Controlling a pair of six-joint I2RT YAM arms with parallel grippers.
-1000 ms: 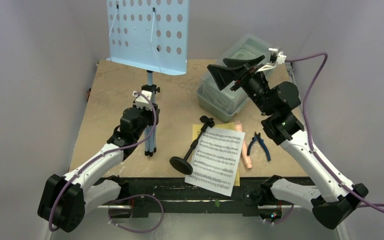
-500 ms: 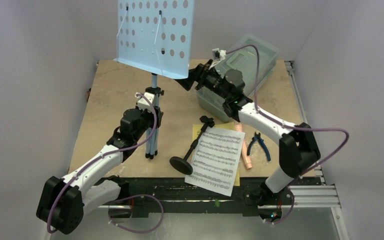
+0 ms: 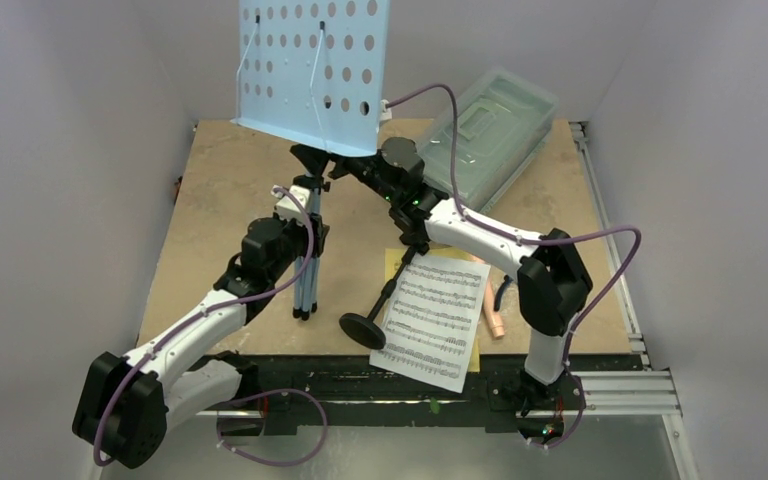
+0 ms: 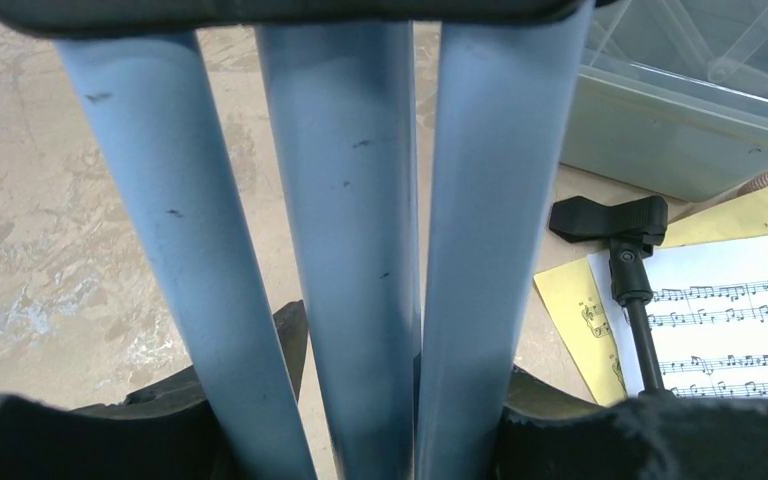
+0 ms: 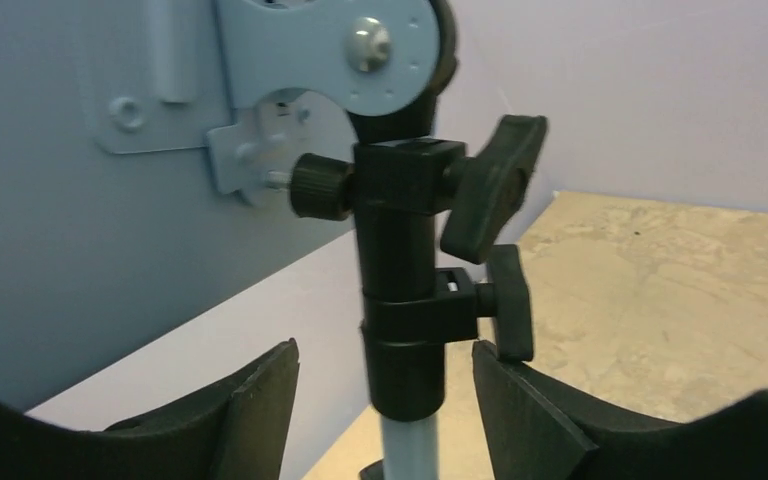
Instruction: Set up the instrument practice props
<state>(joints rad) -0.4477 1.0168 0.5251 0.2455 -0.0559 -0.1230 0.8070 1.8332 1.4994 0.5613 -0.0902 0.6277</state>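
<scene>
Beige tabletop between lilac walls, and the light blue perforated tripod music stand is upright left of centre, legs folded together. The left gripper is clamped around those three blue legs. The right gripper sits just under the desk, fingers spread either side of the black collar, gaps on both sides. White and yellow music sheets lie at the near edge, the short black round-based mic stand tipped over along their left side and the peach-pink toy microphone just right of them.

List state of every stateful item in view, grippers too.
music stand: upright, legs folded together
left gripper: shut on stand's legs
right gripper: open around stand's upper pole
mic stand: lying on side
music sheets: lying flat
toy microphone: lying beside sheets
plastic box: lid on
</scene>
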